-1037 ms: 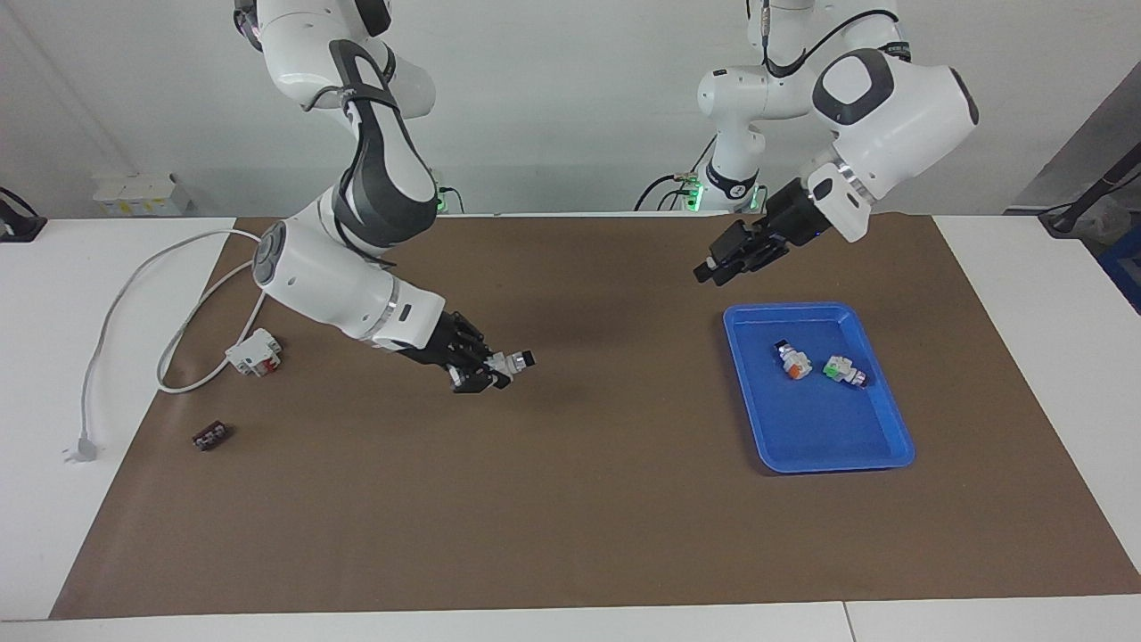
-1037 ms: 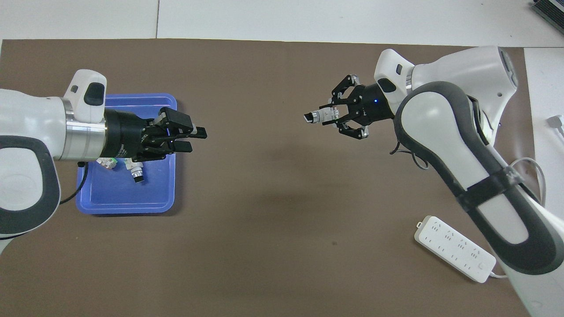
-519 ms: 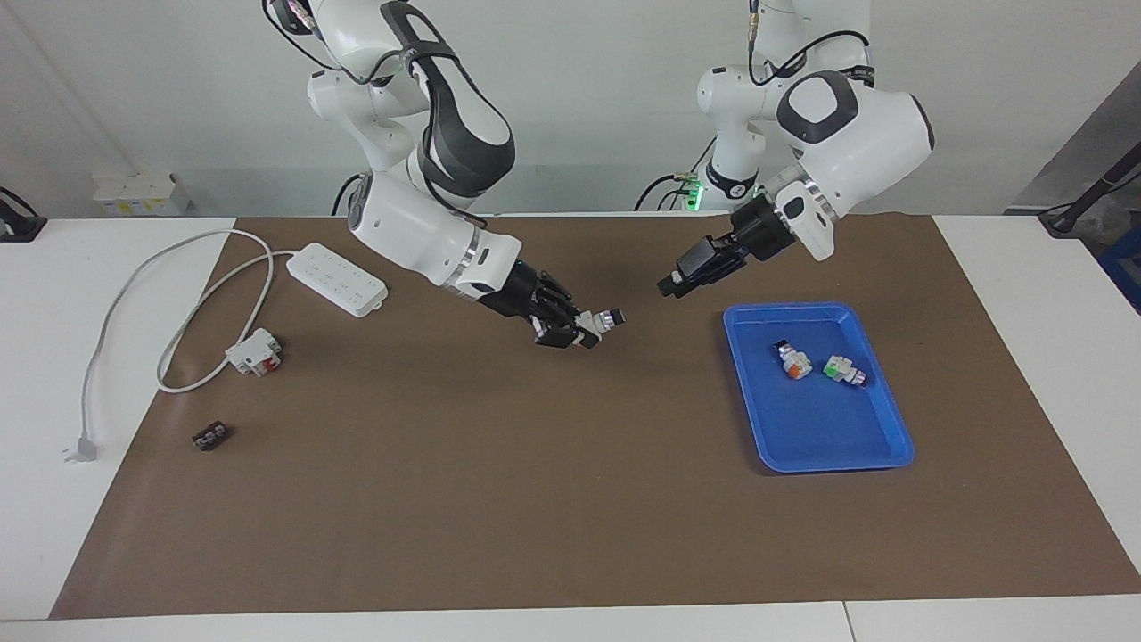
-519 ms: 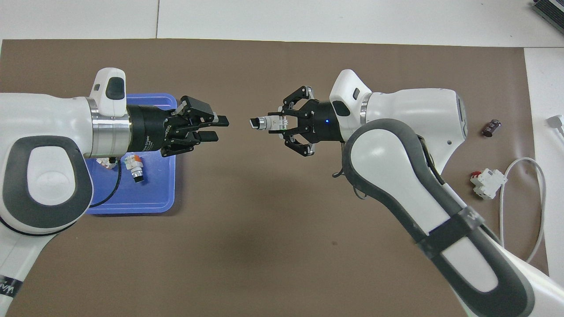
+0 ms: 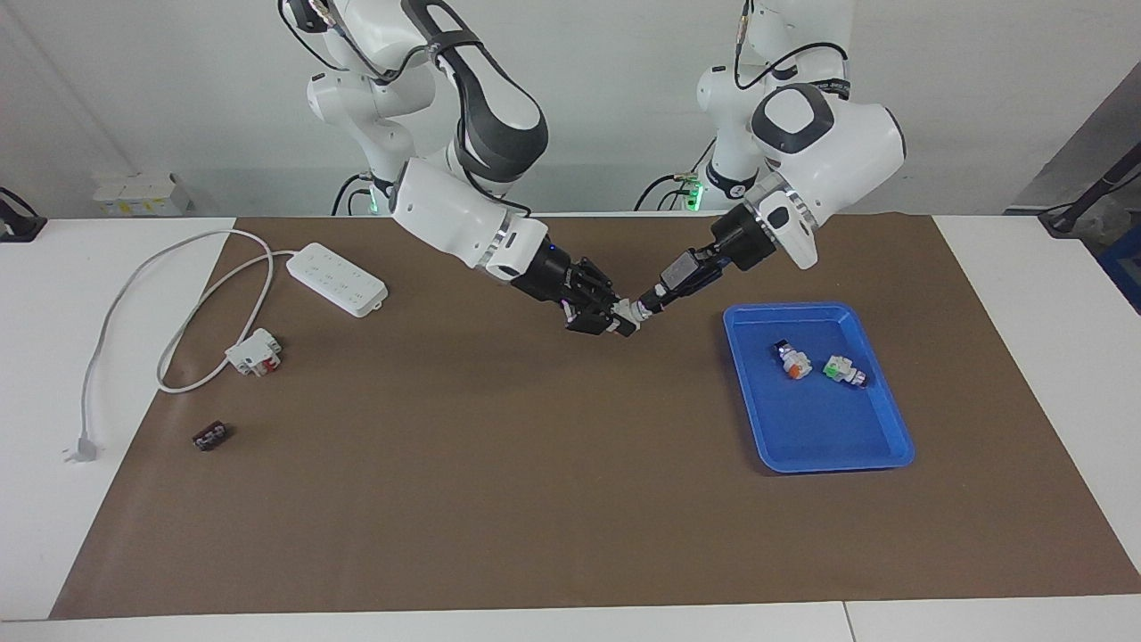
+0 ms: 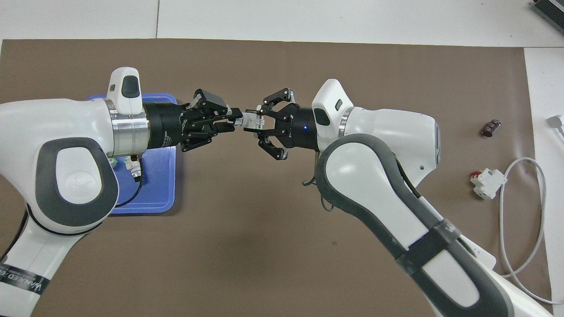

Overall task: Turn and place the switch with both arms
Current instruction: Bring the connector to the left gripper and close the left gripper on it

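**Two arms meet in mid-air over a small switch**

The two white arms lean in from their bases toward the middle of the brown mat (image 5: pixel 499 499), so that their black grippers face each other tip to tip above bare mat, beside the blue tray (image 5: pixel 891 441) at the left arm's end of the table. Meeting there, clear of the table, looks meant to let one arm grip what the other cannot reach: a handover, or a twist of the part between them.

The right gripper (image 5: pixel 615 319) is clamped on the switch (image 5: pixel 629 311), its links splayed to the sides while its fingertips pinch the white body, with the knob end pointing out at the left arm. The left gripper (image 5: pixel 658 298) has its fingertips around that knob end; whether they already press on it cannot be told from either view. In the overhead view the switch (image 6: pixel 252 119) bridges the gap between left gripper (image 6: pixel 235 122) and right gripper (image 6: pixel 257 123).

In the tray lie two similar blocks, one marked orange (image 5: pixel 791 360) and one marked green (image 5: pixel 842 369). At the right arm's end of the table sit a white power strip (image 5: pixel 337 279), a white block with red parts (image 5: pixel 254 350) and a small dark part (image 5: pixel 211 436).

A second ago the arms were well apart, the right one well above the mat with the switch held out, the left one waiting above the tray's edge. Both have since swung inward, the power strip has come into sight, and the left fingers have narrowed.
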